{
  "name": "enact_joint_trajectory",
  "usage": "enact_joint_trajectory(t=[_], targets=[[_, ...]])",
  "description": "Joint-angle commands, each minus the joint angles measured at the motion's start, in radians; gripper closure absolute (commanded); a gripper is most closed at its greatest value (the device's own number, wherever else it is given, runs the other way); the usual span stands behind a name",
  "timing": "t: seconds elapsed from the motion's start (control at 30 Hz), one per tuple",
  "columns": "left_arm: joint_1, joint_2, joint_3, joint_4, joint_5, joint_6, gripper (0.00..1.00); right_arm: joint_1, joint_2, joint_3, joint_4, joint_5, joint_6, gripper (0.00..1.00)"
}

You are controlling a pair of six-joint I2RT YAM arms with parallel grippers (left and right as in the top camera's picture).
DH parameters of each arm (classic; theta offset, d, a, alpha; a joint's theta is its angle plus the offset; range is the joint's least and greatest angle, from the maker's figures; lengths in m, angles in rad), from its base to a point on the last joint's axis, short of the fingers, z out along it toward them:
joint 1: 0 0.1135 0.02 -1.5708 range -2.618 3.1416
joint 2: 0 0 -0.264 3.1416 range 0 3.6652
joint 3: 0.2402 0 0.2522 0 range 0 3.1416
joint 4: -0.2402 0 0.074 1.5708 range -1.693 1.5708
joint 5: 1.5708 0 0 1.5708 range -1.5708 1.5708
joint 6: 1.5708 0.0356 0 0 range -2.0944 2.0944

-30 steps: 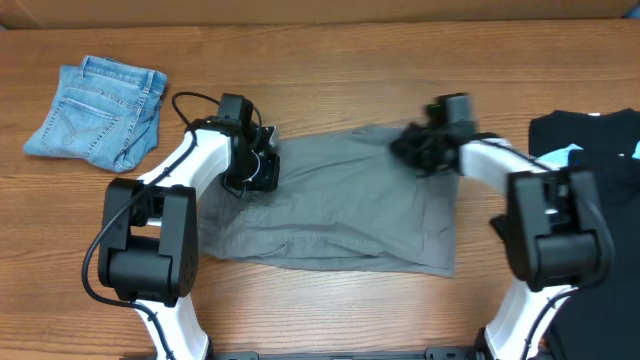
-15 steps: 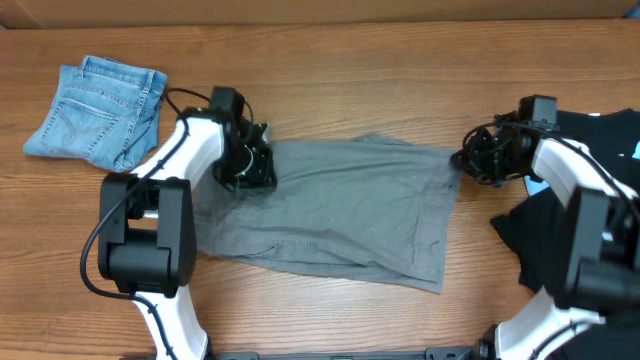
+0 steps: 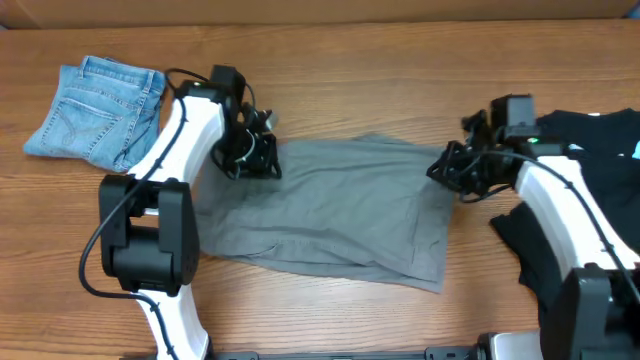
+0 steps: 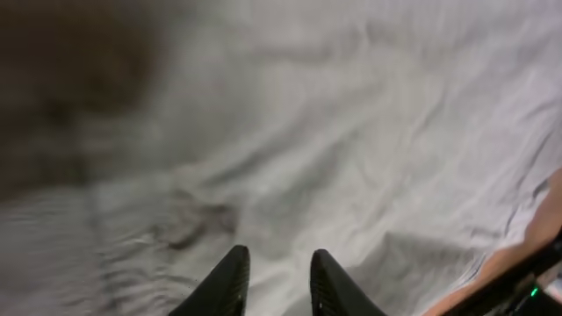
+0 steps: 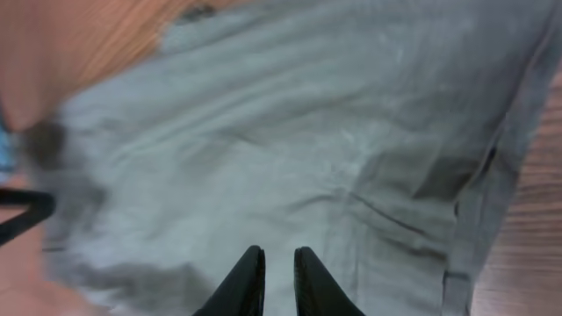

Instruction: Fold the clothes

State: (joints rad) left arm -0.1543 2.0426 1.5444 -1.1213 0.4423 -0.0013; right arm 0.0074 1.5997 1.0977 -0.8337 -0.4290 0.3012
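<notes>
The grey-khaki shorts [image 3: 340, 215] lie spread flat in the middle of the table. My left gripper [image 3: 252, 158] is at their top-left corner; in the left wrist view its jaws [image 4: 278, 256] are partly open and empty above pale cloth [image 4: 351, 132], puckered beside the tips. My right gripper [image 3: 448, 170] is over the shorts' right edge; its jaws [image 5: 278, 253] are nearly together above the grey cloth [image 5: 290, 132], with nothing held. The folded light-blue denim shorts [image 3: 98, 110] lie at the far left. Black garments [image 3: 590, 150] lie at the far right.
The brown wooden table [image 3: 330, 70] shows behind and in front of the shorts. The right arm reaches across the black garments. A hem band [image 5: 505, 167] runs down the right side of the right wrist view.
The right gripper swung right past the shorts' edge, spreading the top-right corner flat, then came back left to the edge. The left gripper stayed at the top-left corner, shifting slightly back.
</notes>
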Motion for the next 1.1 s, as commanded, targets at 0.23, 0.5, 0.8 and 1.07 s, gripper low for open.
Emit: enact_joint_trajectory(t=[0.23, 0.5, 0.8, 1.07], targets=[[-0.088, 0.004, -0.274, 0.080, -0.052, 0.073, 0.83, -0.061, 0.190, -0.138, 0.286, 0.455, 0.285, 0.88], [-0.079, 0.004, -0.286, 0.137, -0.048, 0.064, 0.79, -0.189, 0.187, -0.038, 0.286, 0.318, 0.149, 0.87], [-0.079, 0.004, -0.048, 0.035, -0.045, 0.057, 0.76, -0.075, -0.004, 0.102, -0.079, 0.013, -0.044, 0.87], [-0.079, 0.004, 0.090, -0.195, 0.051, 0.050, 0.75, 0.220, -0.026, 0.066, -0.318, -0.014, -0.120, 0.83]])
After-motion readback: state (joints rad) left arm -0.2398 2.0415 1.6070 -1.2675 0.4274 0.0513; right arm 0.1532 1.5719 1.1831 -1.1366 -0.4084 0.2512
